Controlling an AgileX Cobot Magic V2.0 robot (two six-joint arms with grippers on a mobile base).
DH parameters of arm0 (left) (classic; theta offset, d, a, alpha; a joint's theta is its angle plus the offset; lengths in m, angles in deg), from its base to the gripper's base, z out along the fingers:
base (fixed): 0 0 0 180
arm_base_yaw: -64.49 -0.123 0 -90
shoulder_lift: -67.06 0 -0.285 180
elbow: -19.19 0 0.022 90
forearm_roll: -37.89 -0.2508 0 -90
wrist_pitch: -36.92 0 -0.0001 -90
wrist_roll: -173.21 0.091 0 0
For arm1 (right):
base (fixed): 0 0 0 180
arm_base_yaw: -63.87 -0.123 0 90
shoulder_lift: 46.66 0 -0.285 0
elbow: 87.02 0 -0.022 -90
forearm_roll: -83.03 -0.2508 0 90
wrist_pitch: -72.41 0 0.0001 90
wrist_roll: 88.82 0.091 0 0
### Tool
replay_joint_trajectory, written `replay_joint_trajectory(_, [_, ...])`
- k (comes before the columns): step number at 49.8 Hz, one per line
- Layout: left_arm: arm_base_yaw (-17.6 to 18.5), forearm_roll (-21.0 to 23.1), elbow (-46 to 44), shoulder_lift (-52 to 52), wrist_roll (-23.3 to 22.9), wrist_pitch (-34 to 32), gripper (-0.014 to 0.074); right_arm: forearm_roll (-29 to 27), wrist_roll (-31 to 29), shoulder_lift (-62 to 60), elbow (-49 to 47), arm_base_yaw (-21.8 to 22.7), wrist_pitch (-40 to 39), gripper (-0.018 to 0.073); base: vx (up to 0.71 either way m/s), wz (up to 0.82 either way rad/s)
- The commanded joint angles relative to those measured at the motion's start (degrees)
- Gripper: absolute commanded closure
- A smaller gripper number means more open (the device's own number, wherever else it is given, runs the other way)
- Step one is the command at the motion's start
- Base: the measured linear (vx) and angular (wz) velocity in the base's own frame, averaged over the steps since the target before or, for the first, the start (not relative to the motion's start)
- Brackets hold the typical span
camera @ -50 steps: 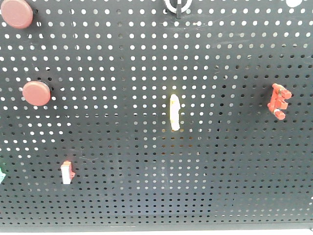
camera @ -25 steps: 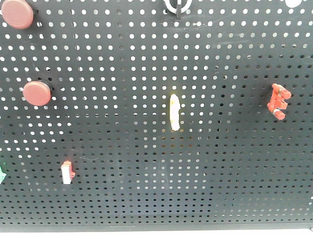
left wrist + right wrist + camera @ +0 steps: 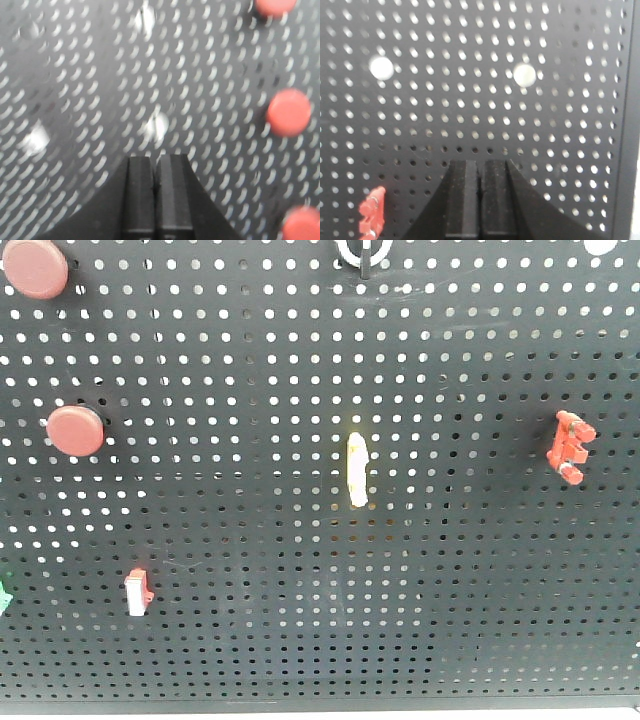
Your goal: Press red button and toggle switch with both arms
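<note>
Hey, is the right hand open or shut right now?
Shut. The right hand shows its two black fingers pressed together, only a thin seam between them, nothing held.

Front view crisp and evenly lit, the board (image 3: 300, 370) dark, its holes glowing white from light behind; left wrist view badly smeared, holes dragged into slanted streaks, a red button (image 3: 288, 112) soft-edged, bright blobs blooming; left end effector (image 3: 155, 164) a dim, near-black shape; right wrist view only slightly soft, holes backlit, the red clip (image 3: 372, 212) a touch overexposed.
</note>
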Motion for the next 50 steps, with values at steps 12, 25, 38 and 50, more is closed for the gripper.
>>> replay_joint_trajectory(12, [13.9,0.2,-14.2,-11.1,-0.4,-1.3,0.0595,0.4,-0.1,0.3,-2.0,0.5,-4.8,0.0563,0.00,0.00])
replay_joint_trajectory(25, [17.9,0.2,-19.5,-18.9,-0.4,-1.0,0.0595,0.4,-0.1,0.3,-2.0,0.5,-4.8,0.0563,0.00,0.00])
replay_joint_trajectory(38, [17.9,0.3,-21.7,-23.6,-0.4,-1.7,0.0595,0.4,-0.1,0.3,-2.0,0.5,-4.7,0.0563,0.00,0.00])
replay_joint_trajectory(50, [17.9,0.7,-23.1,-27.4,-0.5,-2.0,0.0595,0.4,-0.1,0.3,-2.0,0.5,-4.7,0.0563,0.00,0.00])
